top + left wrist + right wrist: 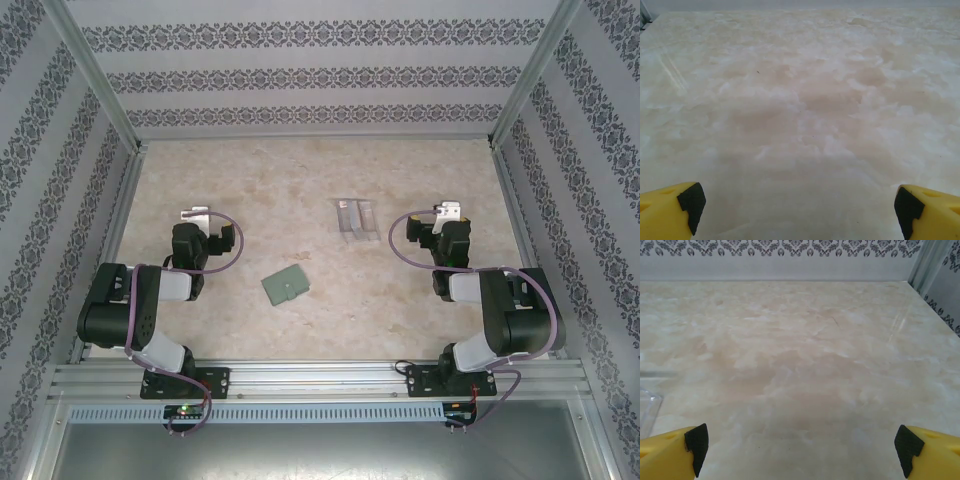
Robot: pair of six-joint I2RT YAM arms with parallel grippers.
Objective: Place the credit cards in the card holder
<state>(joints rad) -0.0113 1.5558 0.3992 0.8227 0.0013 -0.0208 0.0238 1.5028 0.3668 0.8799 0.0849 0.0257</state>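
Cards (355, 218) sit on the counter (300, 170) in the top view, beyond and to the right of the green wallet (284, 287). Left wrist: left fingers (687, 202) wide open, empty. Right wrist: right fingers (695, 442) same. Probably thin, stiff, slippery; I'd pinch an edge.

Soft, even light on the table (300, 330), faint shadows, wrist views slightly hazy.

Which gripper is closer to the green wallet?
Left. In the top view, the left gripper is beyond the wallet and to its left; the right gripper is farther off, beyond it and to its right.
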